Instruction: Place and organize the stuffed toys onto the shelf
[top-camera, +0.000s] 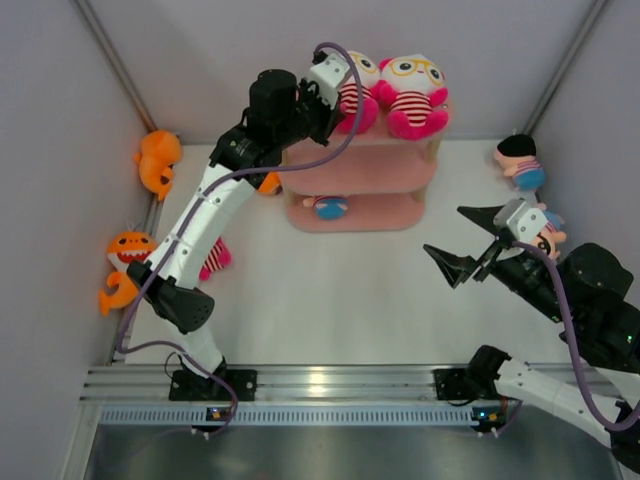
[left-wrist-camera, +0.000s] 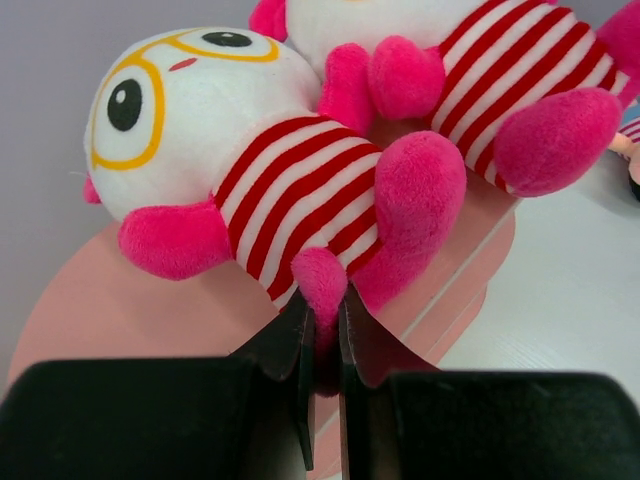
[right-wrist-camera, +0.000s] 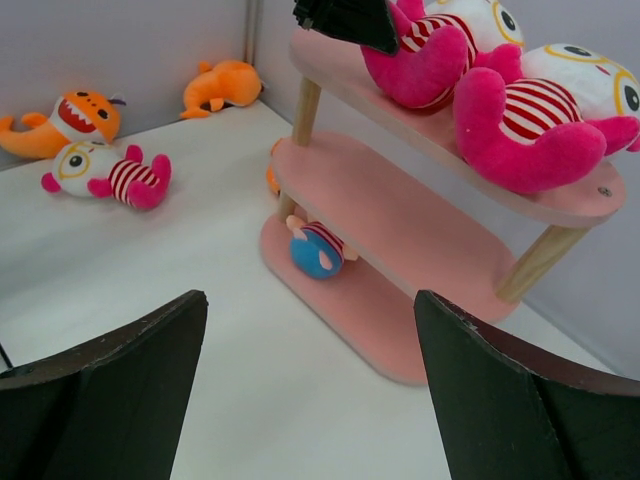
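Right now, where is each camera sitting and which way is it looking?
Top camera: high above and behind, looking down at the table and shelf; left arm and right arm show.
Left wrist camera: on the left arm, facing the shelf's top board; the left gripper pinches a glasses toy by a pink limb.
Right wrist camera: high over the table, facing the shelf; the open right gripper shows at the bottom.
Shared: both wrist views show that toy and its neighbour.
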